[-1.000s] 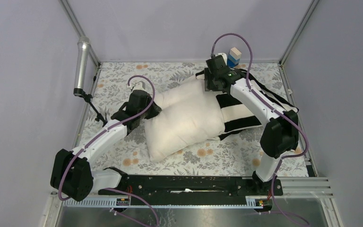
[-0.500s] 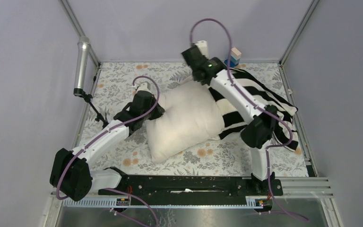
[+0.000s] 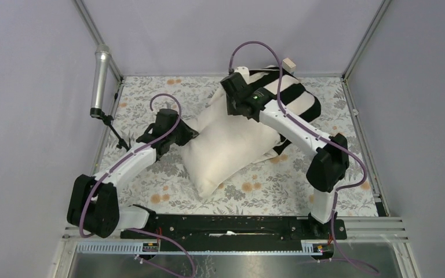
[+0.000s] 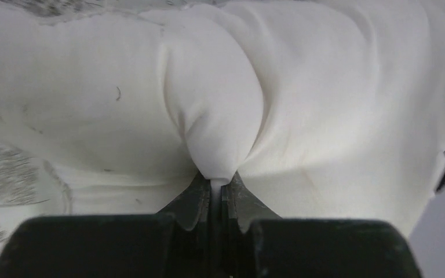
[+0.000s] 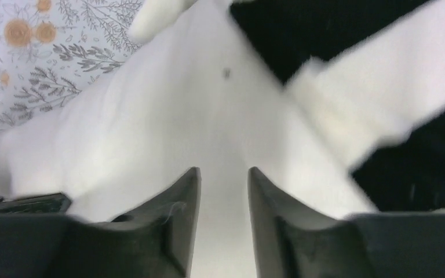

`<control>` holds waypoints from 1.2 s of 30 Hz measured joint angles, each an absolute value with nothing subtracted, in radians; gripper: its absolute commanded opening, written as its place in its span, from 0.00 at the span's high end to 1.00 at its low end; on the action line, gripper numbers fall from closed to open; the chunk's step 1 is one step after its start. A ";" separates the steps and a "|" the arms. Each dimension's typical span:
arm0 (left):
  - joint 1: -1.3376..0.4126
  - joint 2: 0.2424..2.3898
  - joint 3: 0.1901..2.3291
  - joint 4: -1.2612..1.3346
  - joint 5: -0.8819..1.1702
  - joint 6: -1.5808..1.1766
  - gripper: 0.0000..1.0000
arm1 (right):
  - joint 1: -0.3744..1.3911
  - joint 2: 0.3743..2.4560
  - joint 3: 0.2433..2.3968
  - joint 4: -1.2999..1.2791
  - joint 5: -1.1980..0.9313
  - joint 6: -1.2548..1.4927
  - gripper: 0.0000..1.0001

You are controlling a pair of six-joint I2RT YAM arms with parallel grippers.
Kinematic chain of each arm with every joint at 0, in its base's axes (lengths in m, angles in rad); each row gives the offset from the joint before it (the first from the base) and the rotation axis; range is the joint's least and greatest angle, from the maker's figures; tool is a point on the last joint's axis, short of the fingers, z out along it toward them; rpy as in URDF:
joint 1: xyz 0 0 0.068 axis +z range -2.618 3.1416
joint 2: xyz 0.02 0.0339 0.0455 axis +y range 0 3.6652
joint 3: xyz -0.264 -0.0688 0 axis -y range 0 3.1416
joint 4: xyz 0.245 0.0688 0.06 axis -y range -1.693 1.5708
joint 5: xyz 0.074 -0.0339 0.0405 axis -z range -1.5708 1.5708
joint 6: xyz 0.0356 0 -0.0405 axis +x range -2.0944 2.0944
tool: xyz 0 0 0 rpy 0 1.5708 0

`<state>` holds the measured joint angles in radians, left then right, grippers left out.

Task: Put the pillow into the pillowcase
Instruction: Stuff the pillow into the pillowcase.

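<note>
The cream pillow (image 3: pixel 232 147) lies slanted on the table's middle. My left gripper (image 3: pixel 186 134) is at its left edge; in the left wrist view it (image 4: pixel 215 176) is shut on a pinched fold of the pillow (image 4: pixel 220 116). The black-and-white striped pillowcase (image 3: pixel 295 95) is bunched over the pillow's far right end. My right gripper (image 3: pixel 232 104) hovers at the pillow's far edge next to the stripes. In the right wrist view its jaws (image 5: pixel 225 171) stand apart over white fabric with nothing clamped between them; the pillowcase stripes (image 5: pixel 353 110) are blurred to the right.
A floral cover (image 3: pixel 150 95) lies over the table. A silver cylinder (image 3: pixel 99 81) hangs on the left frame post. A small block (image 3: pixel 290 62) sits at the back edge behind the pillowcase. A black rail (image 3: pixel 226 223) runs along the near edge.
The right arm swung back and to the left, dragging the pillowcase up over the pillow's far end; its jaws closed, then parted. The left gripper kept its pinch while the pillow turned.
</note>
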<state>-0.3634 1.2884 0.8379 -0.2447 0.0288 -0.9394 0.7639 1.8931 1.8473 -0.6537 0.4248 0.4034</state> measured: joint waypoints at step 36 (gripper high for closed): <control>-0.285 1.312 0.735 -0.034 0.128 -1.043 1.00 | 0.604 1.509 1.211 -0.477 0.781 0.369 1.00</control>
